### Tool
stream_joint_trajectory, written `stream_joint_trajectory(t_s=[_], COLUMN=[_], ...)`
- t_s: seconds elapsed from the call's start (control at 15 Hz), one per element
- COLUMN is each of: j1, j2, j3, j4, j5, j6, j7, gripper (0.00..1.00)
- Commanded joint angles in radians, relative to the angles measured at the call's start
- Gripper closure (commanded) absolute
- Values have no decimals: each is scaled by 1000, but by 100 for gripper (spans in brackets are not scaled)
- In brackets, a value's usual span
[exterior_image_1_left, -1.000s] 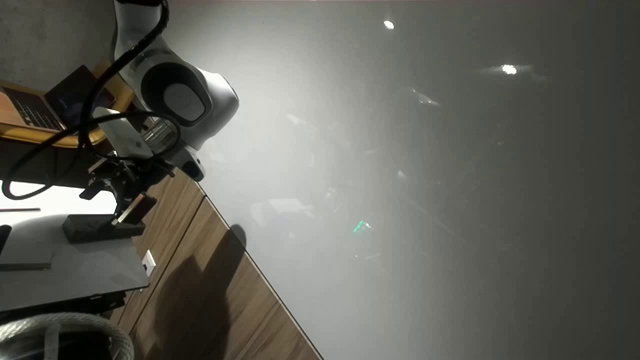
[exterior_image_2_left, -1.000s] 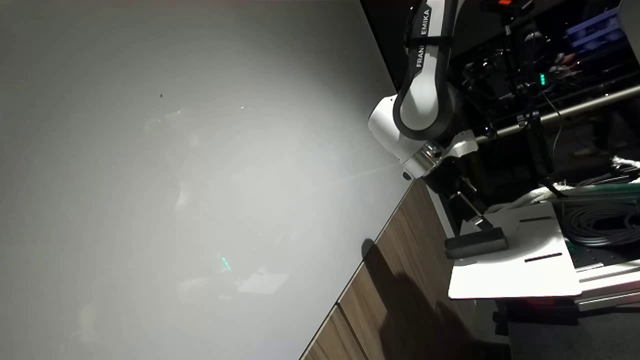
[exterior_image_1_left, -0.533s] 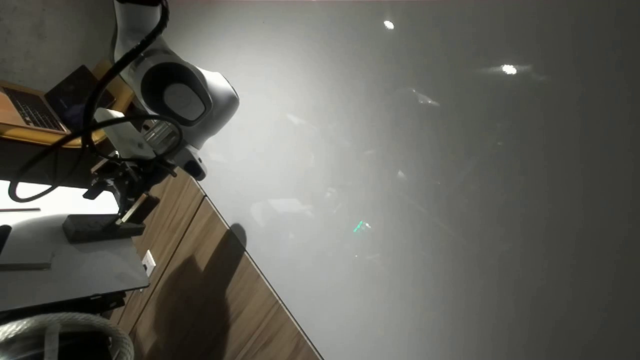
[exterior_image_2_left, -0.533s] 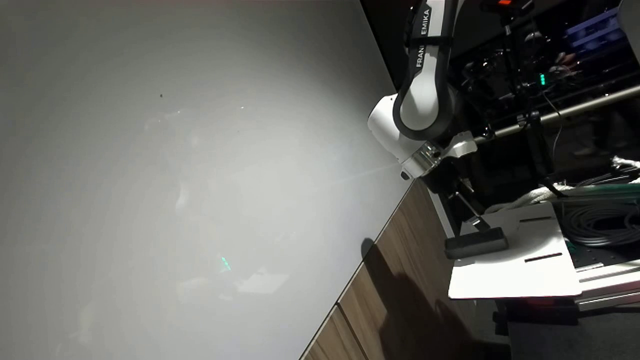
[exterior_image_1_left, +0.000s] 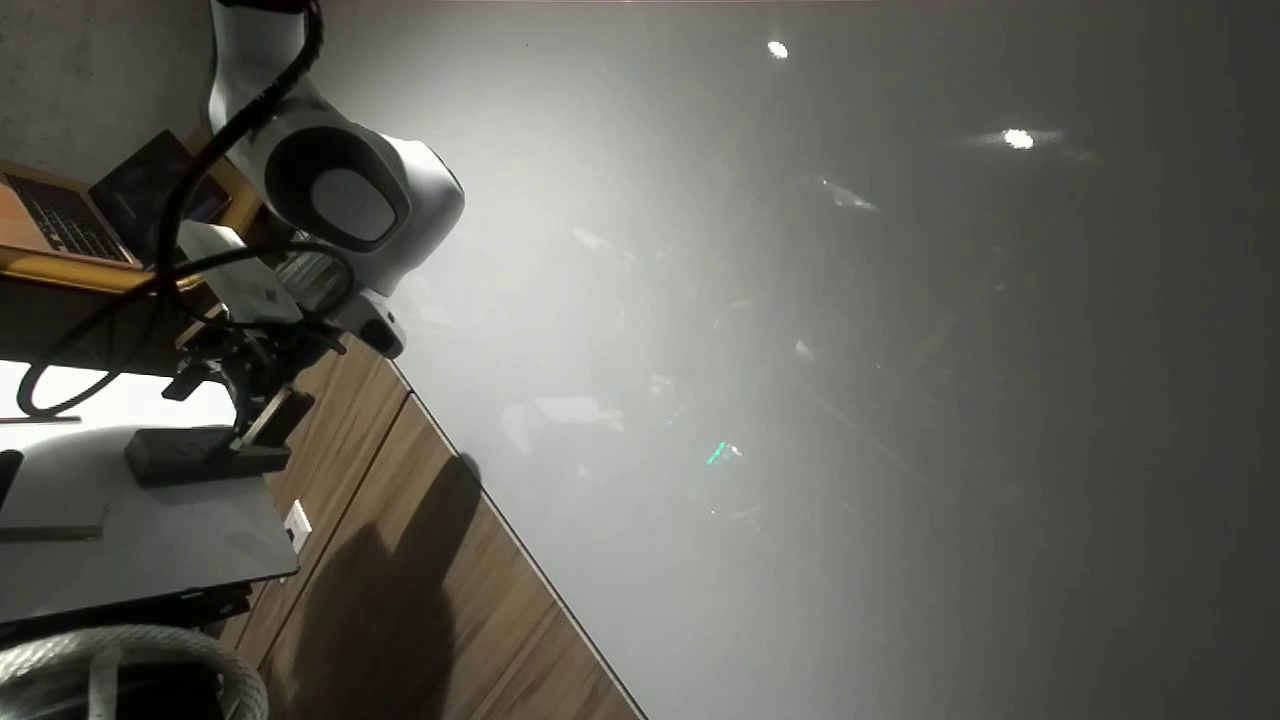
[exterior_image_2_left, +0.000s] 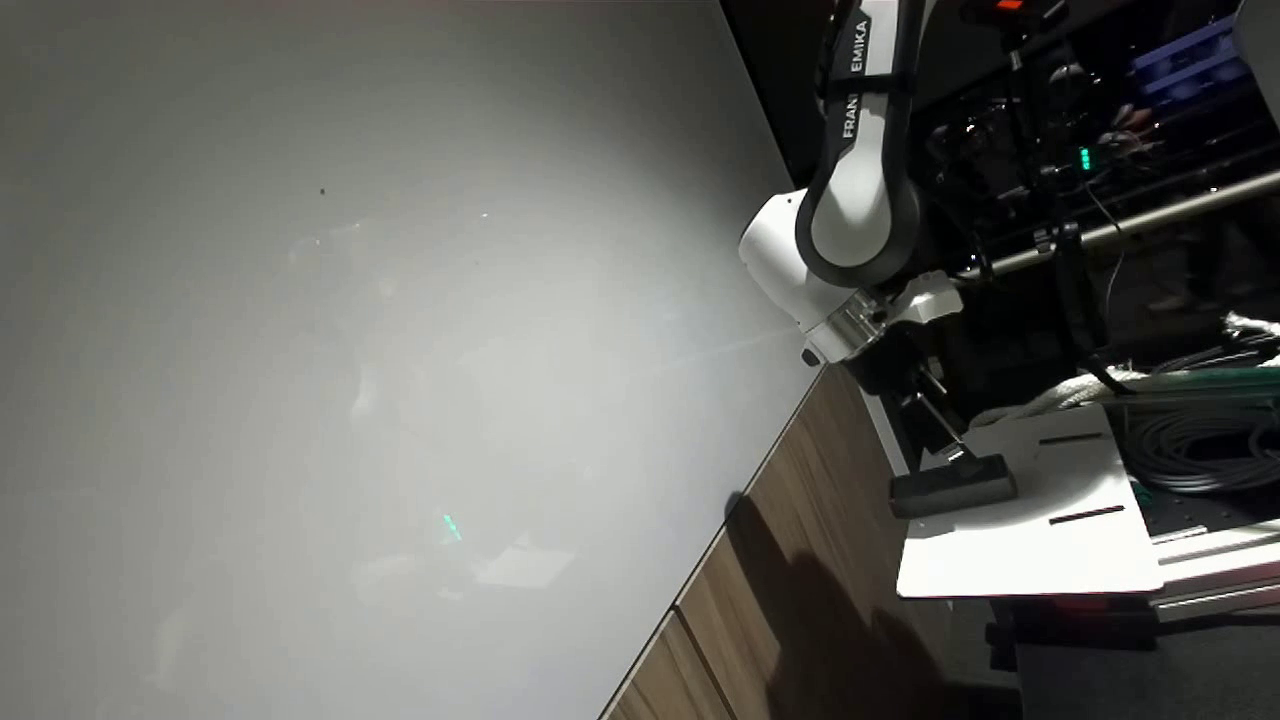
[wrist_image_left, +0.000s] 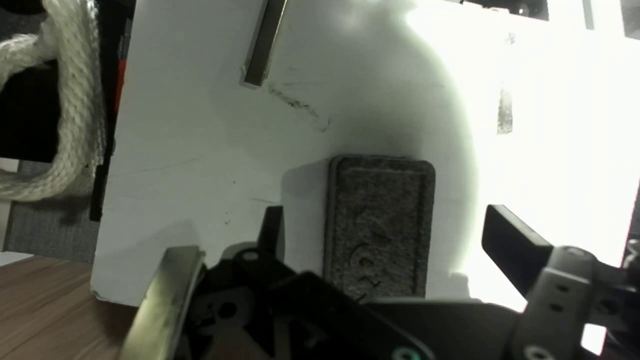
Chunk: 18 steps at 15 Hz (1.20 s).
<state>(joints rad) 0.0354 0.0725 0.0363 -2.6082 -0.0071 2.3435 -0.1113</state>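
Gripper (wrist_image_left: 384, 217): straddling the dark-grey eraser-like block (wrist_image_left: 380, 200) as the wrist view has it, which I judge to be the lining-up step before a grasp.
Block's long sides: the next move seems to call for centring between them, coming lower if height remains, then closing evenly.
Fingers (wrist_image_left: 515, 250): spread wide, gripping nothing, a gap to each side of the block in the wrist view; whether a tip touches it, I cannot tell.
Slotted white board (wrist_image_left: 190, 130): the block lies flat on it, near the edge facing the wood panelling (exterior_image_1_left: 420, 510).
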Motion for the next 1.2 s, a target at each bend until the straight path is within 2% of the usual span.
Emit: stream_joint_trajectory(t_s=[0.0, 0.4, 0.53, 0.67, 1.13], j1=[12, 33, 38, 42, 58], j2=[26, 46, 45, 47, 50], j3=[14, 25, 27, 28, 31], j4=[-15, -21, -21, -20, -17], j5=[-20, -53, -74, -98, -151], j6=[64, 98, 102, 107, 111], j7=[2, 25, 35, 48, 98], gripper=[0, 0, 17, 29, 20])
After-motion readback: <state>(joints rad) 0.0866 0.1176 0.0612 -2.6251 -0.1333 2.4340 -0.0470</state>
